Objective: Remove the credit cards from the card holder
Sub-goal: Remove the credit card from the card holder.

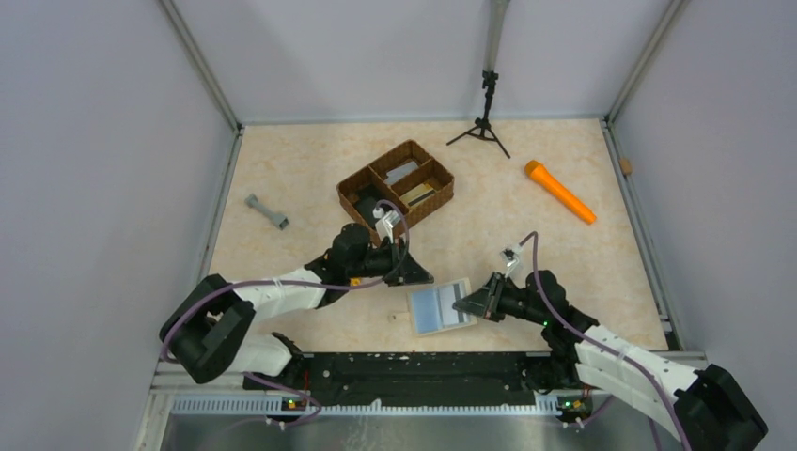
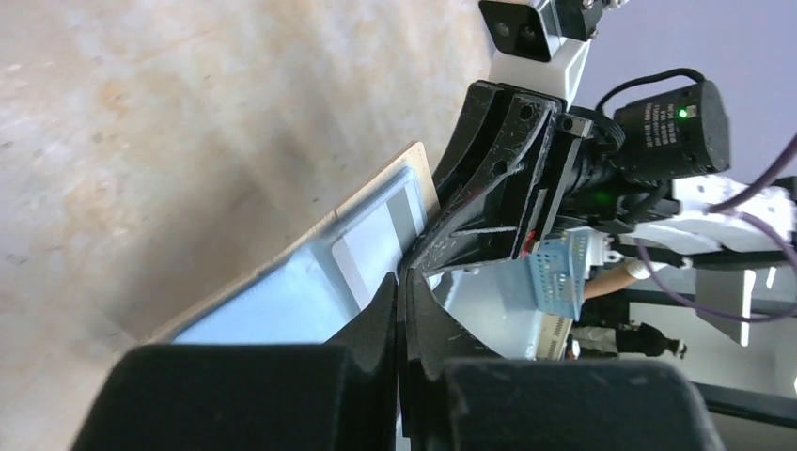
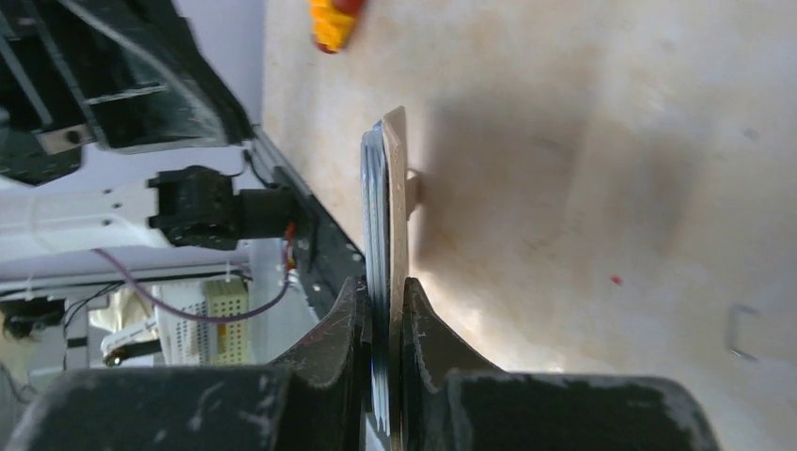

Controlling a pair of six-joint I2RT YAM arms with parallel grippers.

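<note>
The card holder [image 1: 440, 308] lies open near the front middle, pale blue inside and cream at the rim. My right gripper [image 1: 467, 305] is shut on its right edge. In the right wrist view the holder [image 3: 396, 188] stands edge-on between those jaws [image 3: 385, 315]. My left gripper [image 1: 423, 278] is at the holder's far left corner, shut. In the left wrist view its tips [image 2: 399, 282] meet over the blue lining [image 2: 273, 301], beside a whitish card [image 2: 371, 246] in a pocket. I see nothing between the left jaws.
A brown wicker divided tray [image 1: 354, 181] stands behind the left gripper, with a tan card [image 1: 419, 194] in one compartment. An orange cylinder [image 1: 559, 192] lies at the right, a small black tripod [image 1: 486, 127] at the back, and a grey dumbbell-shaped piece [image 1: 267, 212] at the left.
</note>
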